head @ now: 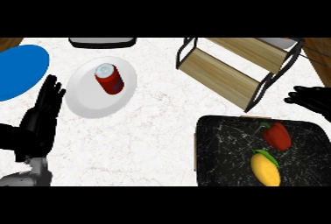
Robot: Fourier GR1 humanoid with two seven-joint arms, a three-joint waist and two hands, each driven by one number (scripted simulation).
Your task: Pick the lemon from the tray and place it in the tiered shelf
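Kitchen: marble counter [161, 131], plate [87, 98] with can [110, 79], tiered shelf [236, 70].

yellow lemon [265, 169] on black tray [220, 148], wooden tiered shelf [236, 70] beyond

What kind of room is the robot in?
Probably a kitchen. There is a white stone counter, a soda can on a white plate, and a dark tray with a red pepper.
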